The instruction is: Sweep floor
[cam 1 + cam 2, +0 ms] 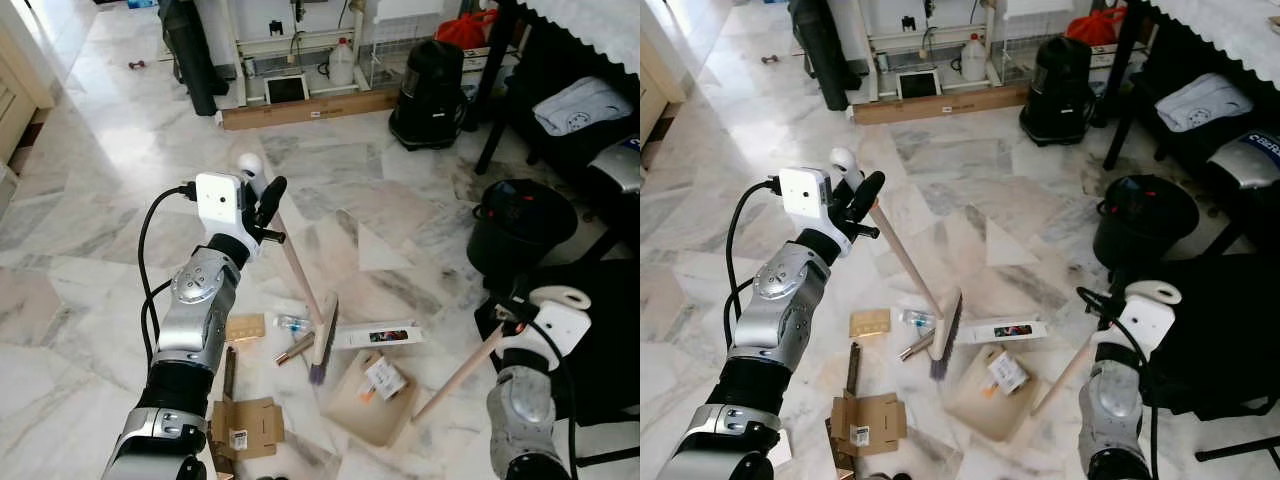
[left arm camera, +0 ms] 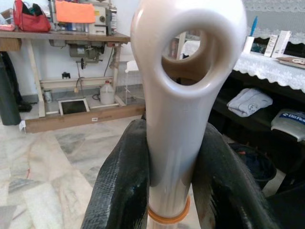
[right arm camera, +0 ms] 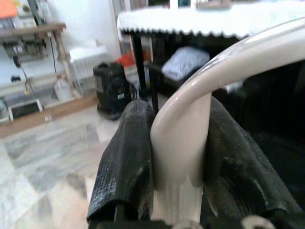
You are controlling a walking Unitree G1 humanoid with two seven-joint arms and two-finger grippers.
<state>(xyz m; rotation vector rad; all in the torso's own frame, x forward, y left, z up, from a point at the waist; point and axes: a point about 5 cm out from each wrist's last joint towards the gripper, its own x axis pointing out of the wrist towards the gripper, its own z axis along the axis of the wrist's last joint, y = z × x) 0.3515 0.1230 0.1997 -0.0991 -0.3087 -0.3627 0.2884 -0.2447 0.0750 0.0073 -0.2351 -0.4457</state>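
Note:
My left gripper (image 1: 263, 197) is shut on the white looped top of the broom handle (image 2: 183, 90), held out over the marble floor. The wooden broom (image 1: 298, 268) slants down to its brush head (image 1: 323, 345), which rests on the floor among the litter. My right gripper (image 3: 178, 110) is shut on the white curved grip of the dustpan handle (image 1: 462, 372). The beige dustpan (image 1: 372, 405) lies flat on the floor just right of the brush, with a small packet (image 1: 384, 377) in it.
Litter lies around the brush: a cardboard scrap (image 1: 245, 326), a small bottle (image 1: 290, 322), a white box (image 1: 376, 336), a flattened carton (image 1: 246, 426). A black bucket (image 1: 520, 228) stands at the right, a black appliance (image 1: 430, 85) and a long cardboard box farther off.

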